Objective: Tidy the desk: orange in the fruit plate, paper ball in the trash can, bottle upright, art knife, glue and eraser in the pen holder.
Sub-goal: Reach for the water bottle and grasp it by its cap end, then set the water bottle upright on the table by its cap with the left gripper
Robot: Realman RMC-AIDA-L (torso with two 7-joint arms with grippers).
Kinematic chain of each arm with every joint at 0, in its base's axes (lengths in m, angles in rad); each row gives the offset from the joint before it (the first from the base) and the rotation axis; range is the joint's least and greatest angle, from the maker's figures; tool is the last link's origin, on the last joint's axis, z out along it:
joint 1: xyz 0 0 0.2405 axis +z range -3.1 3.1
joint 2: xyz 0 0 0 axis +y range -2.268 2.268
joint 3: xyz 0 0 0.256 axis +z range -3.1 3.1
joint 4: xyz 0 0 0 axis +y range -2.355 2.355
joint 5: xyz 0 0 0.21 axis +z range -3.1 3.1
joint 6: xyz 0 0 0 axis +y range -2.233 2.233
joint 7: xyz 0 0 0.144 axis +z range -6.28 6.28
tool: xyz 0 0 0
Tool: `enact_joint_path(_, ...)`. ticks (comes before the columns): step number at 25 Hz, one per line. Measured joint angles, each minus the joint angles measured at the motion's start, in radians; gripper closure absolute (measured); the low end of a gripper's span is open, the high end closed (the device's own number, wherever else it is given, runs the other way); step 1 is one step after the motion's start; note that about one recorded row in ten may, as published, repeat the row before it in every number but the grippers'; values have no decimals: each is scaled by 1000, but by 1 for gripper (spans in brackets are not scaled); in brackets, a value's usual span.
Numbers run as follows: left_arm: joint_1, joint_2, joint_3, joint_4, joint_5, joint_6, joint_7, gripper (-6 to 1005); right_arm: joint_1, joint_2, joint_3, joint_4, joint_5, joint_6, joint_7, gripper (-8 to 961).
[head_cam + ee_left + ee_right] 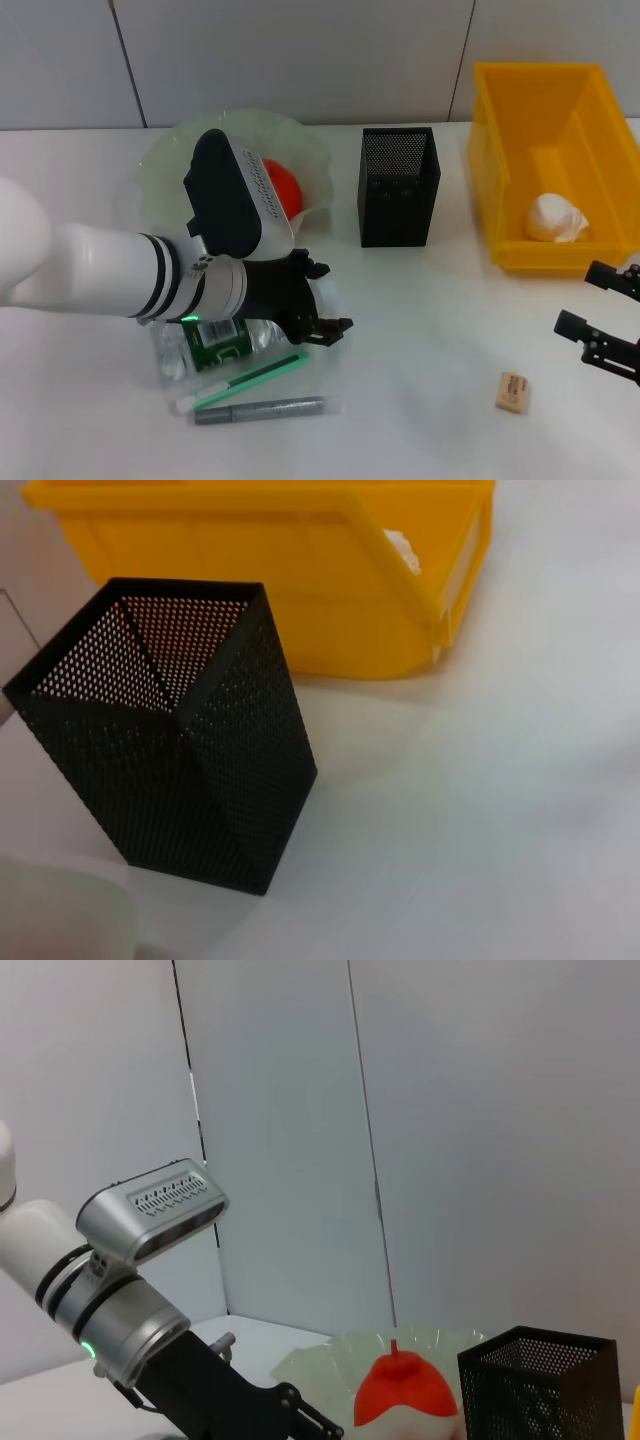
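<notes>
Bottle step — left arm over a lying bottle

Left gripper [322,322] hung low over the bottle [215,345], which lay on its side on the desk in front of the fruit plate [160,165]; its fingers stood apart, the bottle's capped end between them. We judged the grip should close across the neck, at the cap end, clear of the art knife and glue just beside it — then tip it up slowly. Right gripper [605,315] sat parked, fingers apart, near the eraser [512,392].

White table [420,330] with grey wall panels [300,50] behind.
</notes>
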Motion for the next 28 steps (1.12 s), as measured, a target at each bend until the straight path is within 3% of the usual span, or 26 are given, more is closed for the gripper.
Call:
enact_joint_path(5,-29,0,-5,-49,0,-15,-3,259,9,1,0,1,0,0,13,175)
enact_joint_path(11,-47,0,0,-58,8,-9,-5,482,13,0,0,1,0,0,25,175)
enact_joint_path(18,-53,0,3,-42,30,6,-17,554,14,-1,0,1,0,-2,33,176)
enact_joint_path(21,41,8,-19,152,36,78,-46,556,12,-2,0,5,0,-7,37,176)
enact_joint_path(28,114,11,-138,283,31,187,-47,559,13,-3,0,9,4,-8,39,176)
